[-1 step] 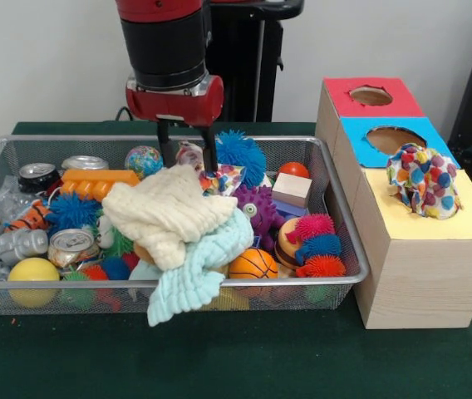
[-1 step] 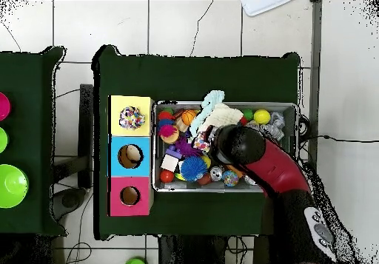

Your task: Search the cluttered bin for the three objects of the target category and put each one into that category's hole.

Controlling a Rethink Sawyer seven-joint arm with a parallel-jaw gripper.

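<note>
The gripper point(image 1: 187, 148) hangs open, fingers apart, over the bin's point(image 1: 348, 241) back middle. A cream cloth point(image 1: 165, 212) lies heaped just in front and below it; a patterned cloth point(image 1: 423, 179) already fills the yellow hole.

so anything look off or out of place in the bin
Yes: the pale blue cloth spills over the wire bin's front rim onto the table side, under a cream cloth. A multicoloured cloth also sits bunched in the yellow box's hole, not fully in.

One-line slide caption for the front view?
Sawyer gripper lowered into the cluttered wire bin behind a cream cloth, while a multicoloured cloth sits in the yellow box's hole.
</note>
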